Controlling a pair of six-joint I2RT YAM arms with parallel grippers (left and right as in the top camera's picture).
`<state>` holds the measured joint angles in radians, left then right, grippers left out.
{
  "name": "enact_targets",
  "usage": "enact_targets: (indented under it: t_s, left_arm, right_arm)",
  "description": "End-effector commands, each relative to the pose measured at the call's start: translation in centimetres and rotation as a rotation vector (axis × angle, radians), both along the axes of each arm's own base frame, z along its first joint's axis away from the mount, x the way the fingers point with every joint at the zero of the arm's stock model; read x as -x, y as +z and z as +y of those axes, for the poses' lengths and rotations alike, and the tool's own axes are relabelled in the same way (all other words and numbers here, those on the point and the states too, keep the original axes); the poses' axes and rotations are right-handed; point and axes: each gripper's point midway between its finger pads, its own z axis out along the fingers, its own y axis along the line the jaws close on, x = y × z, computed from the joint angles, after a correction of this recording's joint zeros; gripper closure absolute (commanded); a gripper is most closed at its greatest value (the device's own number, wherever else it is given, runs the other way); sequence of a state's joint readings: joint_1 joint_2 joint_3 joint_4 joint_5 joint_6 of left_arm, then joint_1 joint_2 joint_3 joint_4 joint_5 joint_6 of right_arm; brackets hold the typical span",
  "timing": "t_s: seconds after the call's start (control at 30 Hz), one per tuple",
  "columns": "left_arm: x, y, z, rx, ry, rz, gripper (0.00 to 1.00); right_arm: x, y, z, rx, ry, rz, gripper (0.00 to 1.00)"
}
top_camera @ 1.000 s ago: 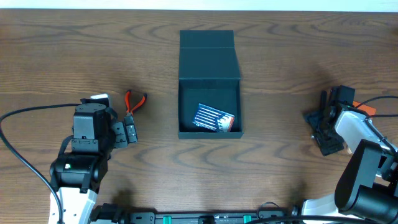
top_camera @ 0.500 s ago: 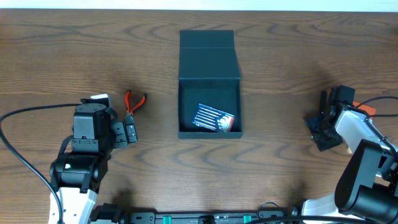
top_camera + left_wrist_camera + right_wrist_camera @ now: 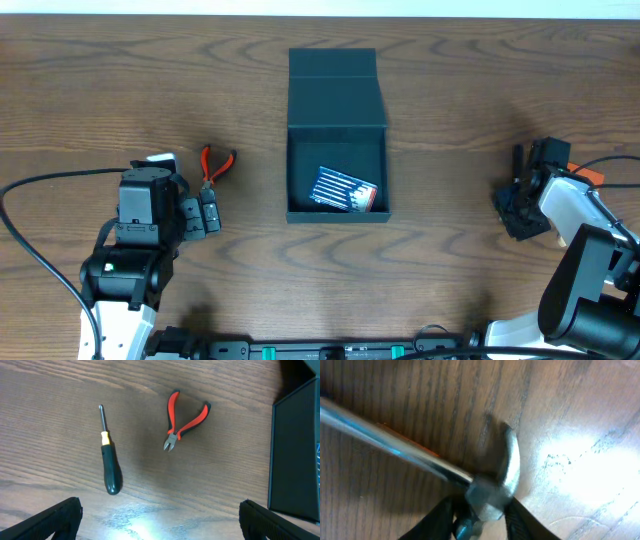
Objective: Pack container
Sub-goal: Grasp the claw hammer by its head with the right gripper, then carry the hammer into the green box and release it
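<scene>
Centre of worktop (image 3: 450, 100): container (image 3: 336, 88), lid flapped open, well apart from both arms. Left side: left claw (image 3: 160, 520) spread wide, hovering over pliers (image 3: 182, 420) and screwdriver (image 3: 110, 465). Right edge: right claw (image 3: 480, 521) lowered, fingers flanking hammer (image 3: 490, 491) head; actual pinch cannot be told.
</scene>
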<state>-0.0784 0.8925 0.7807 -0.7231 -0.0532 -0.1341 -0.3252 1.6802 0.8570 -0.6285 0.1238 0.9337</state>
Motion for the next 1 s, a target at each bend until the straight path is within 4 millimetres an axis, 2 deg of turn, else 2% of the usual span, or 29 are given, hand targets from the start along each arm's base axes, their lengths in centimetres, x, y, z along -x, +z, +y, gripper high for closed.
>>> enact_targets:
  t_s: [0.0,0.37,0.47,0.73,0.97]
  left_arm:
    - [-0.3,0.7,0.3,-0.008,0.011,-0.016,0.01]
    - [-0.3,0.7,0.3,-0.009,0.011,-0.016,0.01]
    - [-0.3,0.7,0.3,-0.008,0.011,-0.016,0.01]
    - [-0.3,0.7,0.3,-0.009,0.011,-0.016,0.01]
    - [-0.3,0.7,0.3,-0.009,0.011,-0.016,0.01]
  right_arm:
    - [1.4,-1.2,0.1,-0.014,-0.011,0.062,0.7]
    - [1.5,-1.2,0.1,-0.016,-0.01,0.066,0.88]
    - [1.6,-1.2,0.1,-0.017,-0.01,0.069,0.98]
    - [1.7,-1.2,0.2,-0.017,0.009,0.075,0.99]
    - [0.5,-0.8,0.4,-0.031,0.142,0.055,0.99]
